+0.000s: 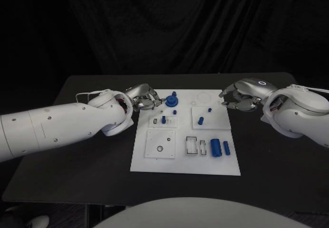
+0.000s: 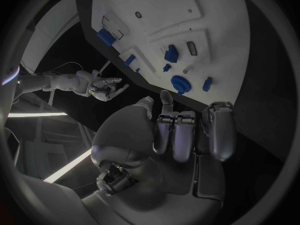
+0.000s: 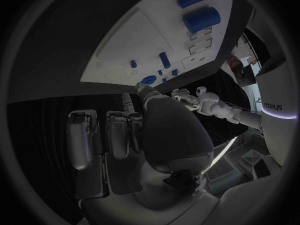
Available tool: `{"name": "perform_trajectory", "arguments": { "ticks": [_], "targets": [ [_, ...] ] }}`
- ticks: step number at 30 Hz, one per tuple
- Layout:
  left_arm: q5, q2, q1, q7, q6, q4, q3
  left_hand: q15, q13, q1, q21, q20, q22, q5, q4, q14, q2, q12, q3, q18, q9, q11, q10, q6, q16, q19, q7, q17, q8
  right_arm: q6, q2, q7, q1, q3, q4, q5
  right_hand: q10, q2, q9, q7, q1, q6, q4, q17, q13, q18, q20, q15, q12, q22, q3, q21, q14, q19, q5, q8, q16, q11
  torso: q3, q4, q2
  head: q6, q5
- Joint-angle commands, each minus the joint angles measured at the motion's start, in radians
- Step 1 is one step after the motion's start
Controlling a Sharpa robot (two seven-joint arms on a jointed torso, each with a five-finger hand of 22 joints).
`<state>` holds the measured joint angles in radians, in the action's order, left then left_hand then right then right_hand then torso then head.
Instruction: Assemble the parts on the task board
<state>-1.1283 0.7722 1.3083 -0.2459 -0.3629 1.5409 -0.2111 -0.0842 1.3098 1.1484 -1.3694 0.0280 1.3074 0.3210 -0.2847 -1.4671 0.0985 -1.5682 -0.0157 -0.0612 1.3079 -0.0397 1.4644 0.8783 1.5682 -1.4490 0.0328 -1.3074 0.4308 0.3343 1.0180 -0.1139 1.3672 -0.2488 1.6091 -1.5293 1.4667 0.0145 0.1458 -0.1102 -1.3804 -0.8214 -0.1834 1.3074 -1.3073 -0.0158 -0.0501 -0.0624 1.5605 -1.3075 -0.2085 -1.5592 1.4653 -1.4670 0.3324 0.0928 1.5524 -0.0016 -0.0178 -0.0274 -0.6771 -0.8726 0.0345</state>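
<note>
The white task board (image 1: 154, 164) lies in the middle of the black table. At its far left a round blue part with an upright peg (image 1: 171, 100) stands on it, also seen from the left wrist (image 2: 180, 82). My left hand (image 1: 142, 100) hovers just left of that part, fingers loosely bent and holding nothing (image 2: 181, 135). My right hand (image 1: 240, 98) hangs over the board's far right edge, also holding nothing (image 3: 125, 135). Several small blue pegs (image 1: 201, 120) stand mid-board. A thick blue cylinder (image 1: 215, 147) and a thin one (image 1: 226, 147) lie near the right edge.
Raised white blocks with slots and holes (image 1: 160, 143) sit on the board's near half. Bare black table (image 1: 82, 166) surrounds the board on all sides, with wide room near the front edge.
</note>
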Motion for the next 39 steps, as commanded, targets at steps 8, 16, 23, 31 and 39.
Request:
{"name": "perform_trajectory", "arguments": {
  "ticks": [8,16,23,31,39],
  "targets": [
    [0.242,-0.024,0.082,-0.046,0.447,-0.081,-0.001,0.021,0.261,0.042,0.006,0.019,0.185,-0.046,-0.006,-0.104,-0.001,-0.003,0.000,0.008,0.007,0.023,0.106,-0.026,0.003,0.009,0.019,-0.263,-0.041,0.015,0.000,-0.018,-0.003,0.000,-0.005,-0.002,0.088,-0.004,-0.001,0.003,0.005,-0.007,-0.002,0.232,-0.241,0.011,-0.006,0.006,-0.005,-0.256,-0.006,0.006,0.098,-0.093,0.006,-0.004,-0.003,0.009,-0.0041,0.0031,0.002,0.000,-0.003],
    [0.305,-0.112,0.113,-0.144,0.663,-0.193,-0.001,0.033,0.261,0.030,0.014,0.034,0.191,-0.130,-0.002,-0.104,0.010,-0.003,0.082,0.007,-0.228,0.038,0.106,0.077,0.003,0.009,0.034,-0.263,-0.236,0.021,-0.009,-0.013,-0.003,0.000,-0.009,-0.002,0.087,-0.004,-0.002,0.003,0.006,-0.007,-0.002,0.230,-0.240,0.010,-0.006,0.006,-0.006,-0.256,-0.007,0.007,0.098,-0.092,0.008,-0.004,-0.004,0.009,-0.0092,0.0073,0.006,0.000,-0.005],
    [0.315,-0.171,0.118,-0.180,0.722,-0.258,-0.001,0.037,0.261,0.049,0.010,0.037,0.193,-0.127,-0.003,-0.104,0.028,-0.003,0.115,0.008,-0.367,0.041,0.106,0.131,0.003,0.003,0.038,-0.263,-0.324,0.024,-0.010,-0.011,-0.003,0.000,-0.011,-0.002,0.087,-0.004,-0.002,0.003,0.006,-0.007,-0.002,0.230,-0.240,0.010,-0.006,0.006,-0.006,-0.256,-0.007,0.007,0.098,-0.092,0.008,-0.004,-0.004,0.009,-0.0086,0.0074,0.006,0.000,-0.006],
    [0.318,-0.216,0.118,-0.254,0.777,-0.309,-0.001,0.037,0.261,0.078,0.013,0.037,0.192,-0.104,0.002,-0.104,0.030,-0.003,0.116,0.008,-0.403,0.041,0.106,0.146,0.003,0.004,0.038,-0.263,-0.343,0.026,-0.017,-0.008,-0.003,0.000,-0.013,-0.002,0.087,-0.005,-0.002,0.003,0.007,-0.008,-0.002,0.229,-0.240,0.010,-0.006,0.006,-0.006,-0.256,-0.008,0.007,0.097,-0.091,0.010,-0.004,-0.005,0.009,-0.0084,0.0111,0.004,0.000,-0.002],
    [0.285,-0.240,0.118,-0.287,0.738,-0.334,-0.001,0.033,0.261,0.055,0.000,0.034,0.197,-0.172,-0.001,-0.104,0.041,-0.003,0.128,0.011,-0.420,0.037,0.106,0.177,0.003,-0.007,0.033,-0.263,-0.343,0.027,-0.021,-0.005,-0.003,0.000,-0.016,-0.002,0.086,-0.005,-0.002,0.003,0.007,-0.008,-0.002,0.227,-0.238,0.010,-0.006,0.006,-0.007,-0.255,-0.009,0.008,0.097,-0.091,0.011,-0.005,-0.006,0.009,-0.0091,0.0132,0.004,0.000,0.008]
  ]
}}
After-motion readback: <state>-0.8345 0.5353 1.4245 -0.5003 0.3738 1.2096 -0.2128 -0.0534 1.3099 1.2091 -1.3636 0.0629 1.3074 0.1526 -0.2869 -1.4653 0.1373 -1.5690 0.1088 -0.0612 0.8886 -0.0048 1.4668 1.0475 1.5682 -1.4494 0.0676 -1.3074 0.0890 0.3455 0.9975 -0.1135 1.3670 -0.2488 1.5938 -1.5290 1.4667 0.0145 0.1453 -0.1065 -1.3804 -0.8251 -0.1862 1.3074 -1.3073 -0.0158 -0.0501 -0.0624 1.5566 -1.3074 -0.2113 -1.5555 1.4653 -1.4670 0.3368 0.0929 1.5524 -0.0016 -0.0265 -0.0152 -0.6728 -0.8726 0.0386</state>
